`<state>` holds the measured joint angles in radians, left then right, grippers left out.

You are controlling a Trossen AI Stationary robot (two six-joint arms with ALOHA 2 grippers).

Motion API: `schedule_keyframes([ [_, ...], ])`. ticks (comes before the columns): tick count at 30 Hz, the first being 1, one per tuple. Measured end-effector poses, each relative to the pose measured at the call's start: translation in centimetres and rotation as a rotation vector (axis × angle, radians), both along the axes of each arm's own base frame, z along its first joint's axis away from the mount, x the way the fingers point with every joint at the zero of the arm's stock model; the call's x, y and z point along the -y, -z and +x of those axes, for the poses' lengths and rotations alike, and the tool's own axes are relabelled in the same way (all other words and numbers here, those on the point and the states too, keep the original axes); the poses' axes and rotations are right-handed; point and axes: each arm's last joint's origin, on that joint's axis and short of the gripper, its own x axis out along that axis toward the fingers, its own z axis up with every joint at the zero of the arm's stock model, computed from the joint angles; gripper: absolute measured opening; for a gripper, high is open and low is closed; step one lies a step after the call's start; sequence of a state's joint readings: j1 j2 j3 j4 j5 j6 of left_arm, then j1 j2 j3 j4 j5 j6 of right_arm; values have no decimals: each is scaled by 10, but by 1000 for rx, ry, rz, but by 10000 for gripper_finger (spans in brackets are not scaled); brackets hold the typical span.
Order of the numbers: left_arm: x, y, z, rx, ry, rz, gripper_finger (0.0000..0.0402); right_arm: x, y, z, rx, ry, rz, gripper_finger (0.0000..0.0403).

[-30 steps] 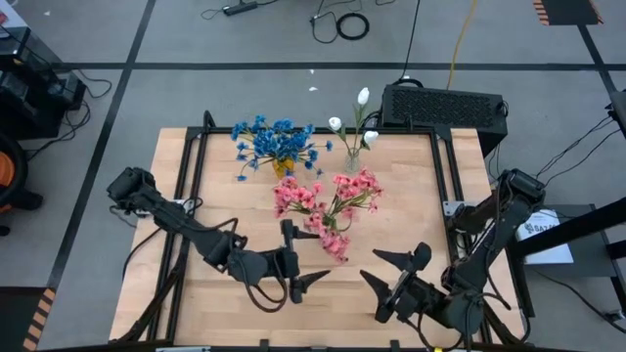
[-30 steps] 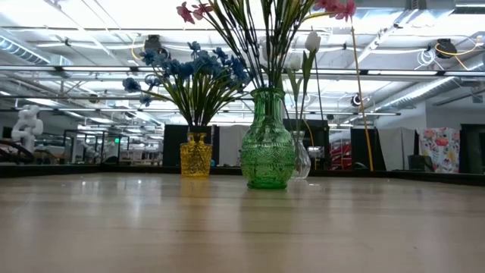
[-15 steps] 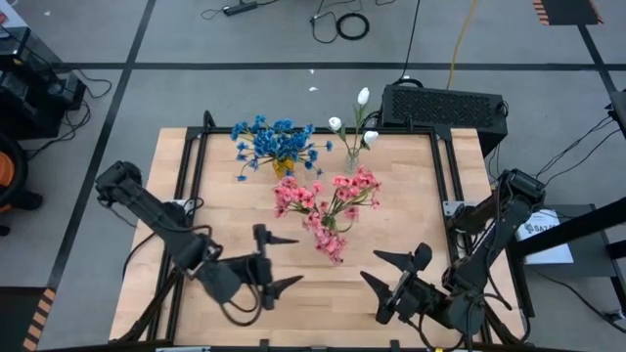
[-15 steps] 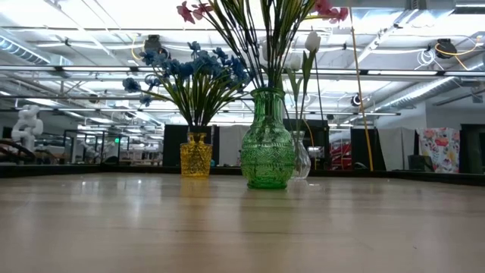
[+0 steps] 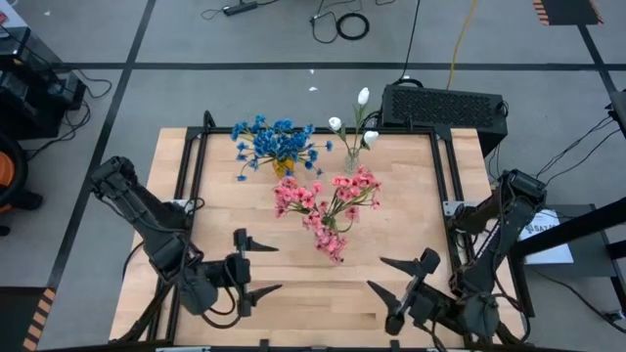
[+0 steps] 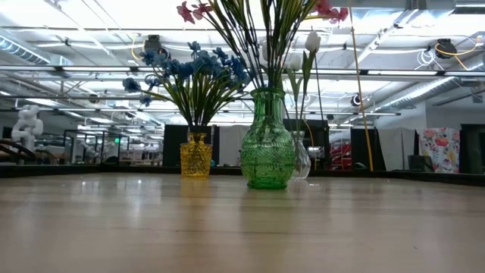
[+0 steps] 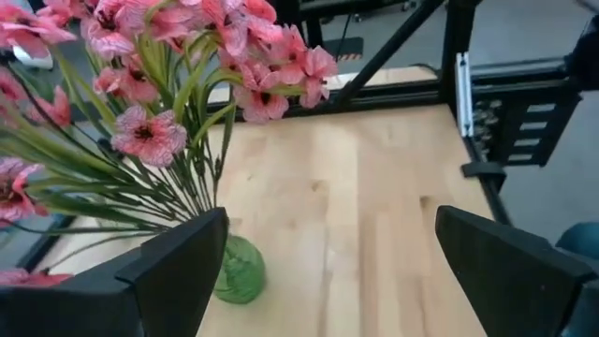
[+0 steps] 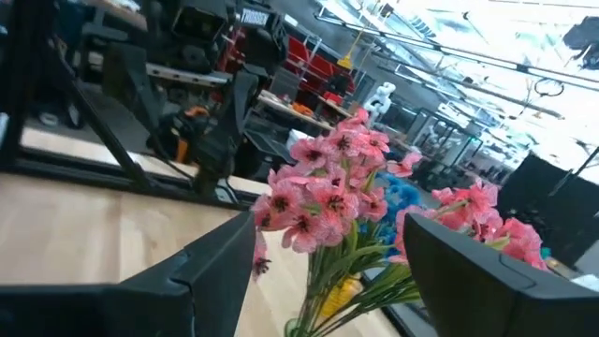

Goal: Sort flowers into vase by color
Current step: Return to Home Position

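Vases: we count three on the bench (image 5: 411, 196). The yellow vase (image 6: 195, 155) at far left holds the blue flowers (image 5: 277, 140), the green vase (image 6: 267, 152) in the middle holds the pink flowers (image 5: 331, 200), and the clear vase (image 6: 301, 161) at far right holds three white buds (image 5: 352, 122). The left gripper (image 5: 276, 267) and right gripper (image 5: 376, 273) hover near us, jaws spread and empty. We cannot read the white label (image 5: 543, 230).
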<state>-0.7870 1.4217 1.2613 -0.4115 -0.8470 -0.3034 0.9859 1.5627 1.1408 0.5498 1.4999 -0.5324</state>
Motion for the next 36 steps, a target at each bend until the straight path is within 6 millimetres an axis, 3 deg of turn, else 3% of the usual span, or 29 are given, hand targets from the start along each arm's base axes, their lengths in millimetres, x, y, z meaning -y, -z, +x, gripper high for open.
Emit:
schedule_keyframes([
  [4, 3, -4, -8, 11, 12, -33, 387, -9, -1, -13, 14, -45, 26, 242],
  [8, 14, -4, -18, 11, 60, -36, 358, -14, -5, -26, 66, -95, 129, 188],
  [14, 30, 3, -40, 38, 68, -28, 254, -20, 5, -33, 92, -129, 210, 83],
  [19, 35, 6, -49, 81, 22, 31, 157, -10, 31, -3, 0, -255, 250, 8],
  [23, 30, 3, -42, 109, -26, 70, 96, 11, 45, 19, -160, -337, 280, 8],
  [27, 18, 1, -26, 96, -42, 120, 43, 35, 39, 25, -297, -402, 272, 2],
  [30, 8, -2, -15, 76, -23, 192, 10, 58, 27, 9, -398, -399, 266, 1],
  [36, -27, -29, -13, 93, 58, 229, 4, 113, 8, -45, -452, -280, 317, 1],
])
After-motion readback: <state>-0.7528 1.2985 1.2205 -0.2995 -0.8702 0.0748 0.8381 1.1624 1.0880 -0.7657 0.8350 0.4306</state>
